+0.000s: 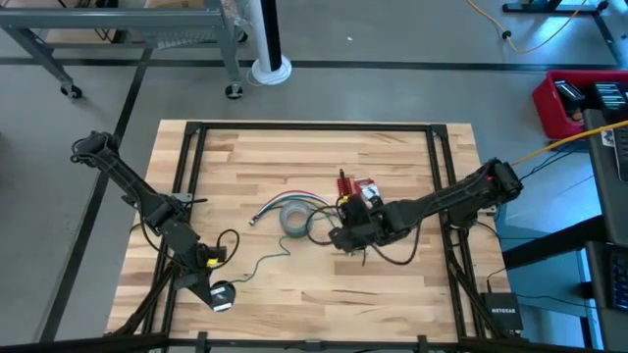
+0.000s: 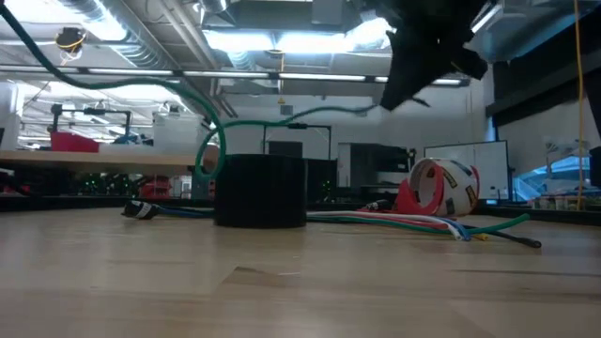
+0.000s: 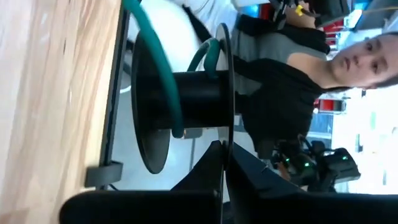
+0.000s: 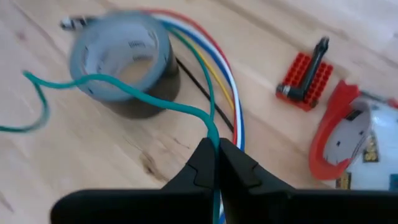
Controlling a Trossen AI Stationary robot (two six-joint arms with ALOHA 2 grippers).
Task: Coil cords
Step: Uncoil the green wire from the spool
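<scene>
One wooden table (image 1: 392, 167) carries the work. Two arms are present.

The right gripper (image 4: 216, 163) is fully closed, its fingers pinching a single green cord (image 4: 149, 96). From the pinch the cord arches over one grey tape roll (image 4: 124, 59), which stands just ahead of the fingers, and trails off across the wood beyond it.

The left gripper (image 3: 224, 163) is likewise fully closed, clamped on the thin rim of one black spool (image 3: 193, 96) at the near left corner of the table, well apart from the right gripper. The green cord runs onto the spool's core, a turn or so showing there.

One flat bundle of coloured wires (image 4: 217, 74), red, white, blue, yellow and green, lies on the table between the tape roll and the right gripper's fingers. One red-and-white tape dispenser (image 4: 348, 140) sits beside the right gripper, and one small red studded block (image 4: 303, 81) with a dark pin lies just beyond it.
</scene>
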